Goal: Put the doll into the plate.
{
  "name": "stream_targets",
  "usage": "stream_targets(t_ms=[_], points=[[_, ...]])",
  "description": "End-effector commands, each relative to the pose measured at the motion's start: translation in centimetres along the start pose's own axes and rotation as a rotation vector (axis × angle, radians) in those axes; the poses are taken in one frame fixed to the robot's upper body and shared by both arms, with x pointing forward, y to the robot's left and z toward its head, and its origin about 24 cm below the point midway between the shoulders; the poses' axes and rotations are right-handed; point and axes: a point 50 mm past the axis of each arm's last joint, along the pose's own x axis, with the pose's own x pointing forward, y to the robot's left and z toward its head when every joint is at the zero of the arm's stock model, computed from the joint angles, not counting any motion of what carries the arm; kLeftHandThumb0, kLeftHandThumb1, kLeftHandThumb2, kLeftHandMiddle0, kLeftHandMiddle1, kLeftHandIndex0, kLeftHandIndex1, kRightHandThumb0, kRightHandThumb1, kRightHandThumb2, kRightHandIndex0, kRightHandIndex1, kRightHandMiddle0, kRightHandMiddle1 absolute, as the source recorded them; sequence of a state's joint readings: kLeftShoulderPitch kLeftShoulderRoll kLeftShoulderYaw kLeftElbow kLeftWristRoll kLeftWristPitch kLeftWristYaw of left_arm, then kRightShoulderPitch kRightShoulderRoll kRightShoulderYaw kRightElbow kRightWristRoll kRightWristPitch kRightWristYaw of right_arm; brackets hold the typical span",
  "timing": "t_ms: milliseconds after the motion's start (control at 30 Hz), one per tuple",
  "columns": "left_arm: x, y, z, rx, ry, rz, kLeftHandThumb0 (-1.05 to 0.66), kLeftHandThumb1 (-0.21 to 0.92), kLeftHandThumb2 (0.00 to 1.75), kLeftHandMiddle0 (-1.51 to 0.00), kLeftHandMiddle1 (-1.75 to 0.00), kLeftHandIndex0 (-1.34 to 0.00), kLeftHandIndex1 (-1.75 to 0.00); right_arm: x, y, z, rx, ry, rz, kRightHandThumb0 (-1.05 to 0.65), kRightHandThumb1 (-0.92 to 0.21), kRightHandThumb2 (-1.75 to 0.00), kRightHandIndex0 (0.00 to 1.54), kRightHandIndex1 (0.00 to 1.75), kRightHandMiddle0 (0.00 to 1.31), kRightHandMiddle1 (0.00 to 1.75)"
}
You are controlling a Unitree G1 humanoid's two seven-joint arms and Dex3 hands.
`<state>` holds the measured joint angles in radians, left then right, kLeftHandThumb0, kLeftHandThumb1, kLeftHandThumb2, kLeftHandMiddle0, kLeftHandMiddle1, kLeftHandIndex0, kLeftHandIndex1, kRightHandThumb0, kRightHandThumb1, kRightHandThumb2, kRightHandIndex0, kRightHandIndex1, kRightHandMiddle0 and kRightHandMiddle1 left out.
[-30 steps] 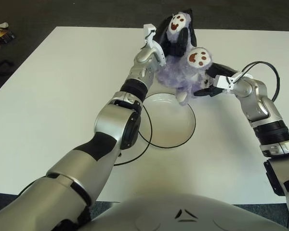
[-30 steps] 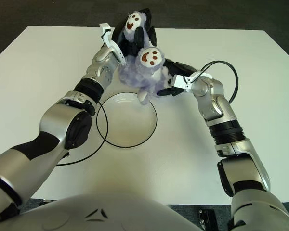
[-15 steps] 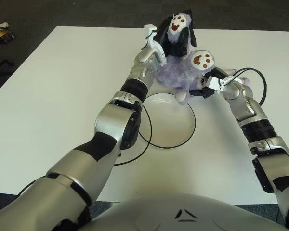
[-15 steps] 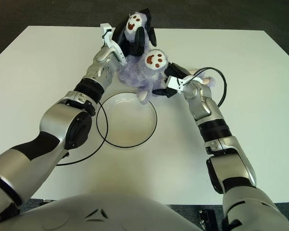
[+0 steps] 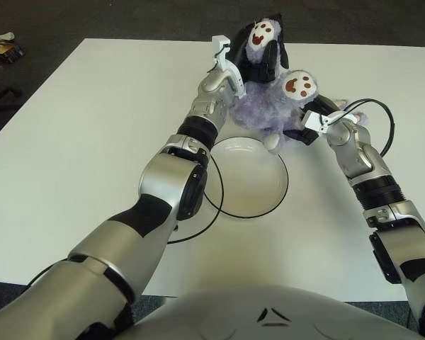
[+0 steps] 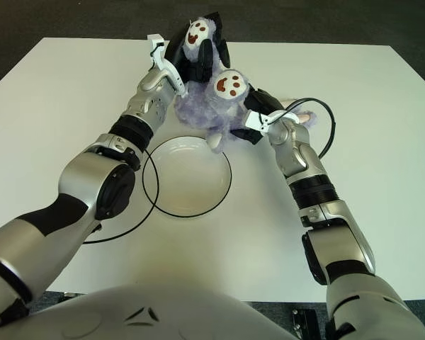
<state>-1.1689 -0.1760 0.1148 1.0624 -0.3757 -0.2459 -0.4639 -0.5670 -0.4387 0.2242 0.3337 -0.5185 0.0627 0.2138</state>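
The purple doll (image 5: 269, 110) is hanging just beyond the far rim of the white plate (image 5: 248, 177); the left hand (image 5: 253, 58) is gripping it, fingers curled into its fur, and the right hand is closing on it, above the white table (image 5: 92, 127).

The doll (image 5: 269, 106) is crowding the upper middle of the frame, overhanging the far rim of the plate (image 5: 249, 204), with the left hand (image 5: 249, 60) and right hand (image 5: 313, 117) flanking it. The plate's near half is lying open, and bare table (image 5: 92, 127) is stretching wide at left and lower right.
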Motion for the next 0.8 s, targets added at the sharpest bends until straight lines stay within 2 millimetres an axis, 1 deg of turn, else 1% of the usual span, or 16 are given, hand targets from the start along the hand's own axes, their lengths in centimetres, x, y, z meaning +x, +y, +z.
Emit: stream_targets(t_ms=[0, 67, 167, 200, 267, 367, 433, 467, 533, 667, 767], points=[[1.4, -5.3, -2.1, -0.172, -0.010, -0.092, 0.53, 0.17, 1.50, -0.73, -1.75, -1.03, -1.75, -0.1, 0.6, -1.6, 0.120, 0.076, -0.022, 0.44, -0.27, -1.37, 0.52, 1.74, 0.64, 1.75], [1.4, -5.2, -2.1, -0.175, -0.007, -0.091, 0.53, 0.17, 1.50, -0.73, -1.75, -1.03, -1.75, -0.1, 0.6, -1.9, 0.153, 0.077, -0.037, 0.46, -0.28, -1.36, 0.58, 1.74, 0.73, 1.75], [1.3, -5.1, -2.1, -0.160, -0.005, -0.089, 0.53, 0.17, 1.49, -0.73, -1.75, -1.03, -1.75, -0.1, 0.6, -1.9, 0.174, 0.066, -0.058, 0.47, -0.29, -1.35, 0.61, 1.75, 0.79, 1.75], [1.3, -5.0, -2.0, -0.155, -0.006, -0.089, 0.53, 0.17, 1.49, -0.73, -1.75, -1.03, -1.75, -0.1, 0.6, -2.0, 0.175, 0.063, -0.063, 0.46, -0.33, -1.30, 0.58, 1.75, 0.83, 1.75], [1.3, -4.9, -2.0, -0.149, -0.010, -0.091, 0.53, 0.17, 1.49, -0.73, -1.75, -1.03, -1.75, -0.1, 0.5, -2.0, 0.165, 0.056, -0.072, 0.45, -0.37, -1.25, 0.55, 1.75, 0.87, 1.75], [1.2, -4.7, -1.9, -0.138, -0.017, -0.090, 0.53, 0.17, 1.49, -0.73, -1.75, -1.03, -1.75, -0.2, 0.2, -2.0, 0.143, 0.041, -0.087, 0.44, -0.39, -1.23, 0.54, 1.75, 0.91, 1.75], [1.1, -4.5, -2.0, -0.123, -0.013, -0.081, 0.53, 0.17, 1.49, -0.73, -1.75, -1.04, -1.75, -0.4, -0.3, -1.9, 0.127, 0.033, -0.093, 0.45, -0.36, -1.26, 0.56, 1.75, 0.94, 1.75], [1.1, -4.4, -2.0, -0.116, -0.010, -0.076, 0.53, 0.17, 1.49, -0.73, -1.75, -1.04, -1.75, -0.5, -0.5, -1.8, 0.120, 0.031, -0.094, 0.48, -0.29, -1.34, 0.62, 1.75, 0.96, 1.75], [1.1, -4.3, -2.0, -0.106, -0.005, -0.069, 0.53, 0.17, 1.49, -0.73, -1.75, -1.04, -1.75, -0.5, -0.5, -1.8, 0.111, 0.028, -0.095, 0.52, -0.21, -1.45, 0.69, 1.75, 0.99, 1.75], [0.8, -3.7, -1.9, -0.102, -0.001, -0.061, 0.53, 0.17, 1.49, -0.73, -1.75, -1.04, -1.75, -0.8, -0.7, -1.7, 0.111, -0.003, -0.115, 0.54, -0.14, -1.53, 0.75, 1.75, 1.03, 1.75], [0.6, -3.1, -1.8, -0.098, 0.000, -0.050, 0.53, 0.17, 1.49, -0.73, -1.75, -1.04, -1.75, -1.1, -1.2, -1.6, 0.118, -0.022, -0.137, 0.56, -0.12, -1.56, 0.77, 1.75, 1.05, 1.75]])
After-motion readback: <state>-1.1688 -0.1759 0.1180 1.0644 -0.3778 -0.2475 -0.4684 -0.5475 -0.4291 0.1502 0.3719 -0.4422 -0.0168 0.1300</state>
